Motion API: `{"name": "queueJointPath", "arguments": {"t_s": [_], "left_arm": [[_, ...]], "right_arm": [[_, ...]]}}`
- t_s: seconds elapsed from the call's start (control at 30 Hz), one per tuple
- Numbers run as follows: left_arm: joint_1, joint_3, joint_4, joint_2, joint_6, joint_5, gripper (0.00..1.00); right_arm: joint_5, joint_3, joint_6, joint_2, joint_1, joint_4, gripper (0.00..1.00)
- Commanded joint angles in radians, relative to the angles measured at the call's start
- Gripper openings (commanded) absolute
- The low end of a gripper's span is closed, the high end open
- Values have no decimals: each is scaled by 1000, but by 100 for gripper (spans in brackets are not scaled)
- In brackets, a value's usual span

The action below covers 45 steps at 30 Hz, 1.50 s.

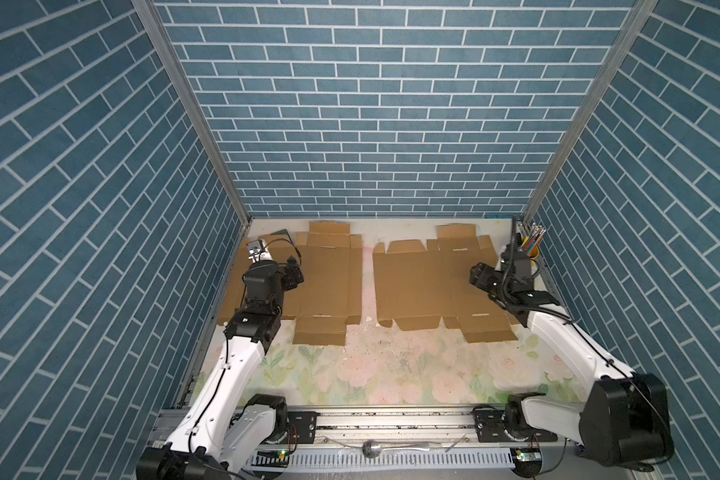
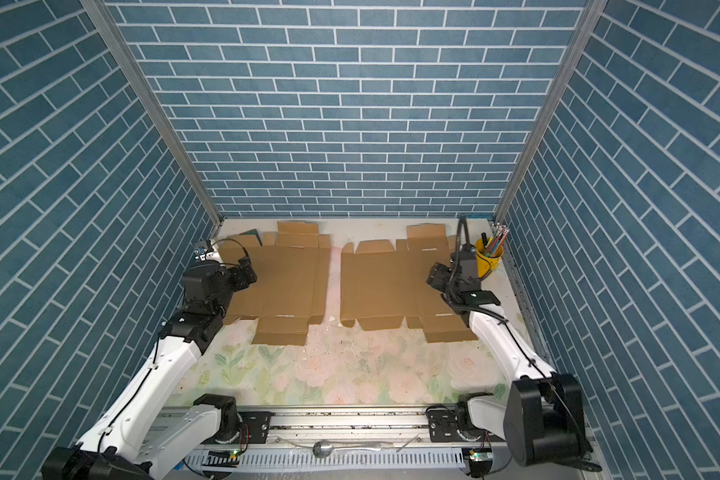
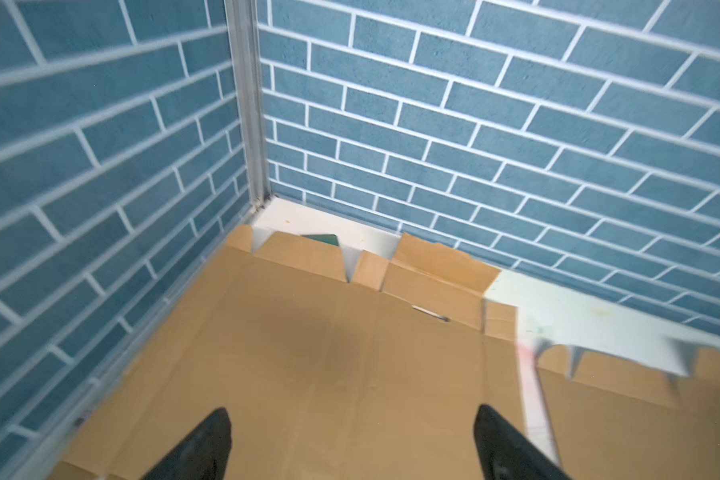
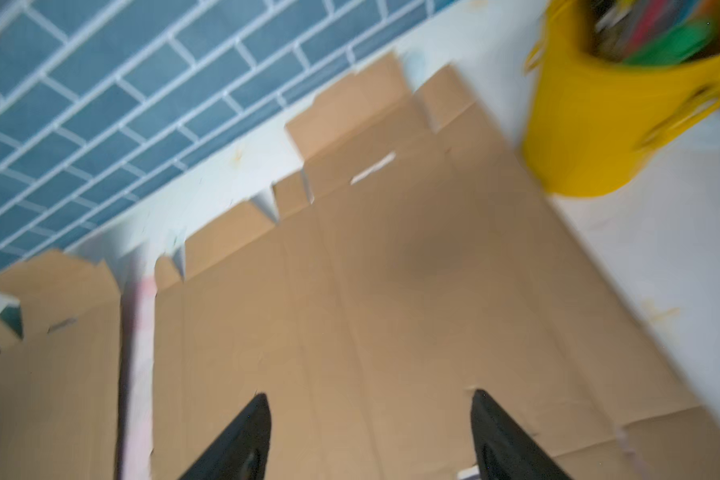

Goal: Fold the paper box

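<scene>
Left tool point(image 3: 351, 410), right tool point(image 4: 369, 392) open (empty) above flat paper boxes point(image 1: 425, 286), flaps pointing fore-aft

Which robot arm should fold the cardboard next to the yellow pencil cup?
Probably the right arm. Its right gripper hangs open over that cardboard sheet beside the yellow cup. The left gripper hangs over the other sheet, across the gap.
</scene>
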Motion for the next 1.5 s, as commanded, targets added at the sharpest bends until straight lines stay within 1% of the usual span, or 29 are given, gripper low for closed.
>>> {"name": "queueJointPath", "arguments": {"t_s": [0.0, 0.03, 0.07, 0.17, 0.2, 0.27, 0.33, 0.4, 0.6, 0.77, 0.9, 1.03, 1.27, 1.33, 1.47], "left_arm": [[-1, 54, -168, 91, -49, 256, 75], [-17, 59, -172, 118, -52, 279, 73], [-47, 65, -184, 149, -51, 270, 72], [-143, 62, -185, 224, -37, 200, 72], [-159, 55, -171, 247, -42, 195, 73], [-163, 39, -140, 285, -72, 201, 73], [-162, 26, -119, 315, -90, 195, 71], [-162, 8, -82, 346, -105, 223, 69], [-160, -66, 14, 429, -178, 280, 53], [-157, -132, 64, 437, -208, 266, 47], [-153, -169, 75, 442, -212, 258, 43], [-151, -212, 97, 440, -229, 258, 39], [-151, -271, 155, 458, -255, 273, 33], [-151, -278, 159, 464, -258, 277, 33], [-151, -280, 159, 457, -257, 279, 32]], "right_arm": [[-79, 81, 185, 88, 128, -51, 73], [-81, 96, 210, 121, 168, -36, 71], [-82, 122, 231, 165, 218, -23, 69], [-81, 214, 274, 305, 337, 15, 64], [-120, 247, 290, 357, 365, 38, 62], [-158, 315, 329, 453, 400, 88, 57], [-193, 380, 356, 539, 419, 125, 53], [-230, 464, 375, 629, 434, 138, 51], [-264, 671, 380, 827, 438, 107, 52], [-260, 789, 372, 951, 433, 100, 54], [-268, 834, 384, 1020, 435, 113, 54], [-242, 837, 408, 1049, 442, 124, 55], [-262, 878, 428, 1101, 468, 166, 54], [-276, 891, 435, 1114, 473, 185, 52], [-291, 874, 433, 1104, 483, 260, 44]]}}
